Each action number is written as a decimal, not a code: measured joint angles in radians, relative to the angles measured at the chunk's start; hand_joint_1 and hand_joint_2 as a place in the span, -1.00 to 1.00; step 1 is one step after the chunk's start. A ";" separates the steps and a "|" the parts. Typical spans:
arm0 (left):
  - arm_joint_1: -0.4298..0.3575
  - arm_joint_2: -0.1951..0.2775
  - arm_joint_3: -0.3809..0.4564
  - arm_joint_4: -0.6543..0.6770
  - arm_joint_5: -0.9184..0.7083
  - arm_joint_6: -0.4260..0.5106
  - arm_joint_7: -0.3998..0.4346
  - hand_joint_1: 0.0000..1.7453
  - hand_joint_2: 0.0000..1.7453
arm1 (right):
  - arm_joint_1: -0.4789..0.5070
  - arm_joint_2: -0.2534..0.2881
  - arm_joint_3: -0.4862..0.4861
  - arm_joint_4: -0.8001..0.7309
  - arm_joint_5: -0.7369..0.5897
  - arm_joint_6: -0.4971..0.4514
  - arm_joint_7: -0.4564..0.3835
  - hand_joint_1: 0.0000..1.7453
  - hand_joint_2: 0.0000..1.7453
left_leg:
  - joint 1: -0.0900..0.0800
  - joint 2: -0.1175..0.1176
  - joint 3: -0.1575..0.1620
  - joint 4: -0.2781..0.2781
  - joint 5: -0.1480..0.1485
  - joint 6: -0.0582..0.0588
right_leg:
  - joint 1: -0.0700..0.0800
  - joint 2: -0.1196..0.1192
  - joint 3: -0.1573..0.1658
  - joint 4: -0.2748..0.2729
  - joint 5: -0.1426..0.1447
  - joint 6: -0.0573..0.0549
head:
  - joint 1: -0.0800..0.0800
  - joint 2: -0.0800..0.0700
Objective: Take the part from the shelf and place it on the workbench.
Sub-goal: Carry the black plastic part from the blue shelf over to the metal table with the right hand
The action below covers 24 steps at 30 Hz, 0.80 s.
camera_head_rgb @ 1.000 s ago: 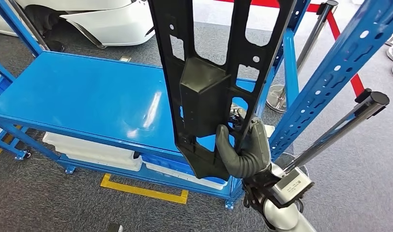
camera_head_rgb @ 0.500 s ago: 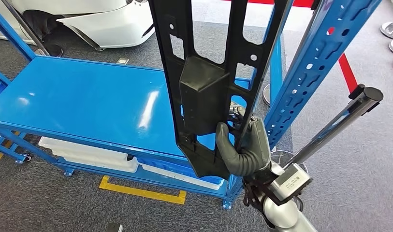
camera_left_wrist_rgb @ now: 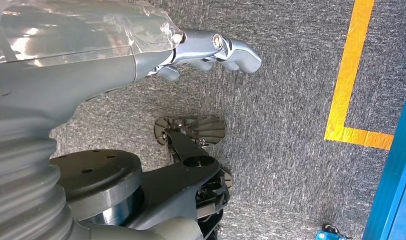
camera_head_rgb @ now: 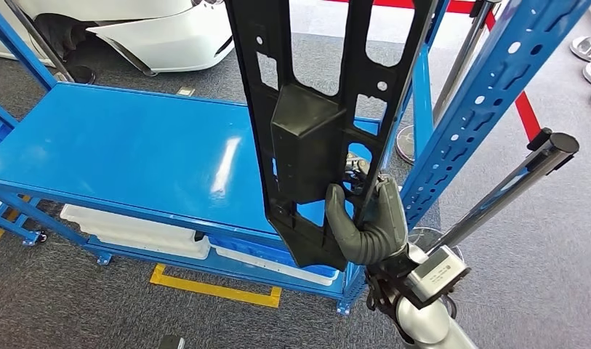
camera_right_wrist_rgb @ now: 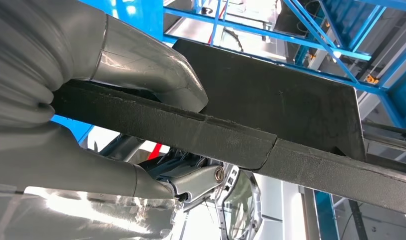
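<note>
One hand, the right (camera_head_rgb: 365,225), clamped on the lower end of the black part (camera_head_rgb: 314,138): thumb laid over the front of the right rail near the bottom edge, the other fingers wrapped behind it. Seen from the right wrist, same grip, with the thumb (camera_right_wrist_rgb: 141,65) on one face of the part's (camera_right_wrist_rgb: 270,115) edge and the fingers (camera_right_wrist_rgb: 191,180) on the other. Part upright, tilted slightly, rising from the hand up past the top of the head view; long flat black frame with many cutouts and a raised boxy block at mid-height, just above the thumb. Held in the air in front of the blue shelf (camera_head_rgb: 125,153), overlapping its right end, not touching its surface as far as can be told. Just right of the hand, a blue perforated upright (camera_head_rgb: 488,94); right of that, a slanting grey metal post with a black cap (camera_head_rgb: 510,189). Under the shelf top, white trays (camera_head_rgb: 139,229) on a lower level; on the near floor, a strip of yellow tape (camera_head_rgb: 216,287) on grey carpet (camera_head_rgb: 74,305). At far left, a white car body (camera_head_rgb: 161,33).

Left hand (camera_left_wrist_rgb: 210,47) hanging over the carpet (camera_left_wrist_rgb: 290,100), holding nothing, fingers curled loosely; open or closed cannot be told.
</note>
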 joint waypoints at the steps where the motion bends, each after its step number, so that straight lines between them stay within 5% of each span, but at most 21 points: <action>1: 0.000 0.000 0.000 0.000 -0.001 0.001 0.000 -1.00 1.00 | 0.001 0.000 0.000 0.000 0.000 0.000 0.000 1.00 1.00 | 0.000 0.000 0.000 0.001 0.000 0.000 | 0.000 0.000 0.000 0.000 0.000 0.000 | 0.000 0.000; 24: 0.000 0.000 0.000 0.000 -0.013 0.008 0.003 -1.00 1.00 | 0.004 -0.007 -0.002 0.000 0.000 0.000 0.000 1.00 1.00 | -0.003 0.000 0.000 0.002 -0.001 0.002 | -0.003 0.000 0.001 0.000 0.000 0.001 | 0.001 0.000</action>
